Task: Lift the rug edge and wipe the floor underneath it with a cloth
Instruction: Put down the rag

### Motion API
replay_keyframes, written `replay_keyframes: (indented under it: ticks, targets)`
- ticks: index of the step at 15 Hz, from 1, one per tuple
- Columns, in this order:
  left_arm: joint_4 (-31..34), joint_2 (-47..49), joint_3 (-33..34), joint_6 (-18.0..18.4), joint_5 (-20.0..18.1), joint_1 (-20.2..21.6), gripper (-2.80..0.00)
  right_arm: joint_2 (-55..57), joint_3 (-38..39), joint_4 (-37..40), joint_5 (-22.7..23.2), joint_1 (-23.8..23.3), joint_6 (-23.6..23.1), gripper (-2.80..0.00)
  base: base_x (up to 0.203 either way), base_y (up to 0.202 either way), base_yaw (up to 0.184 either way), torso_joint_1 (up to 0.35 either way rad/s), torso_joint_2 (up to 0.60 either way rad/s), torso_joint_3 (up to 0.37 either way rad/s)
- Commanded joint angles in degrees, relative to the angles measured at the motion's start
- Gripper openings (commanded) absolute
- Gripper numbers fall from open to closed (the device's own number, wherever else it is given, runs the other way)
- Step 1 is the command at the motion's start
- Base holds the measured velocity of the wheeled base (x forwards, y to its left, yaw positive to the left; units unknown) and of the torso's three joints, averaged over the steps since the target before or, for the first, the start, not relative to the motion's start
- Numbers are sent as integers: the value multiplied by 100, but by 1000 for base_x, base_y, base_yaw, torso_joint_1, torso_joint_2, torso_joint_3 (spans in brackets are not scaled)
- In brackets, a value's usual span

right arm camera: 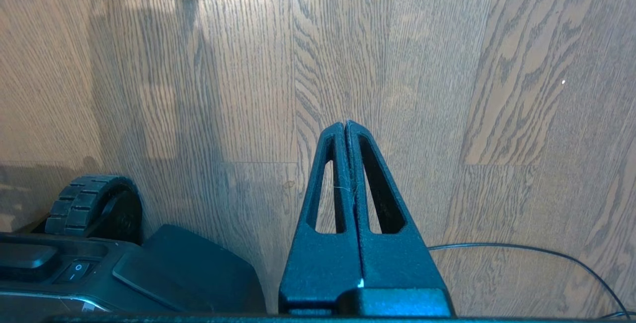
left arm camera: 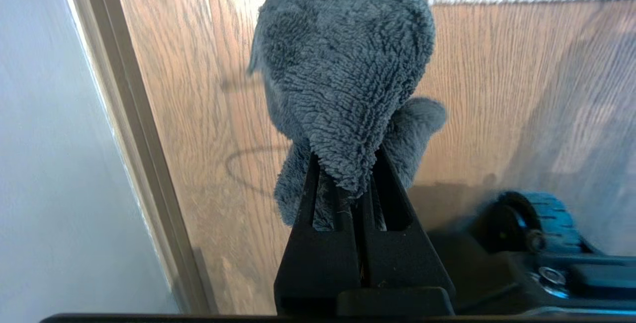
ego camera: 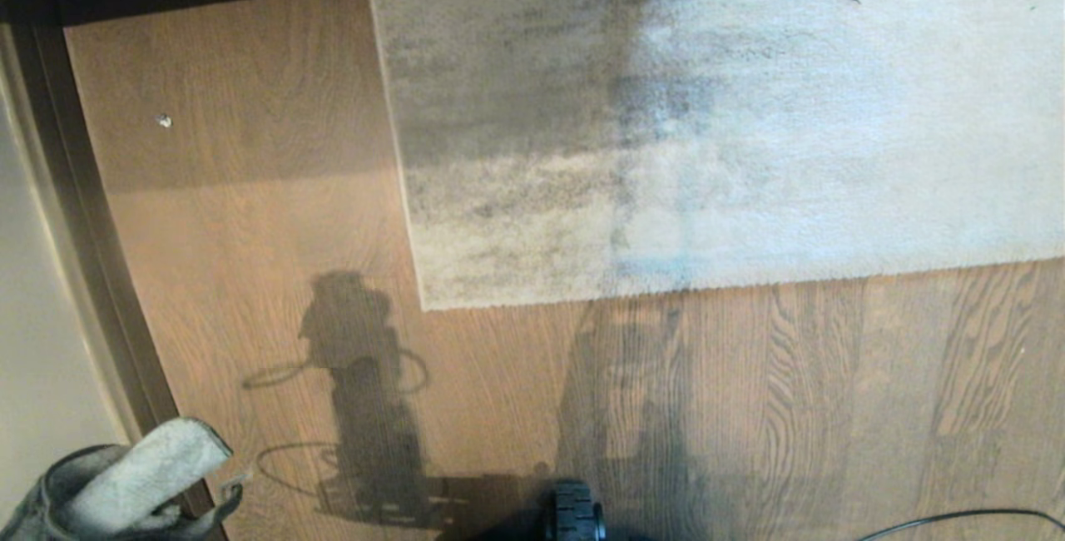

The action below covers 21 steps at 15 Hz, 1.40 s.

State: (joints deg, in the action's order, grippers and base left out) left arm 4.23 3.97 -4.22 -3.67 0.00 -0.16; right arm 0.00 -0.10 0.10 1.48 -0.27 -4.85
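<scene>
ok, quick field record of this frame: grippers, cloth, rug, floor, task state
left gripper: shut on the cloth, low at the left of the head view, near the wall
cloth: grey, fuzzy, bunched above the fingers, off the floor
right gripper: shut, empty, over bare floor; not in the head view
rug edge: flat on the floor, corner square, not lifted
floor: brown wood-grain planks; a black cable lies on it
small pale speck: on the floor left of the rug
task state: cloth in hand, lift and wipe not begun
</scene>
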Motion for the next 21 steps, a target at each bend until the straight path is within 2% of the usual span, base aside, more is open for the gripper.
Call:
replay_keyframes:
  ticks: [1,3,5,8,11,13,16,21]
  targets:
    - [53,1149,-396,-148,86,-16,-280,9,1,-1,2,0,-7,-280,0,0,0,0,0,0]
    - [-288,2063,-536,-246,157,-18,-280,4,1,-1,2,0,-7,-280,0,0,0,0,0,0]
    - [-956,3002,-512,-293,185,-7,-280,9,1,-1,2,0,-7,-280,0,0,0,0,0,0]
    - [-2435,4657,-435,-312,189,166,-280,9,1,-1,2,0,-7,-280,0,0,0,0,0,0]
    - [-4323,6265,-399,-319,125,541,-280,9,1,-1,2,0,-7,-280,0,0,0,0,0,0]
    - [-5531,7052,-373,-348,-183,884,-280,9,1,-1,2,0,-7,-280,0,0,0,0,0,0]
    - [-6482,7750,-297,-424,-690,1270,-280,9,1,-1,2,0,-7,-280,0,0,0,0,0,0]
    - [-8275,9089,-289,-441,-804,1388,-280,1,1,-1,2,0,-7,-280,0,0,0,0,0,0]
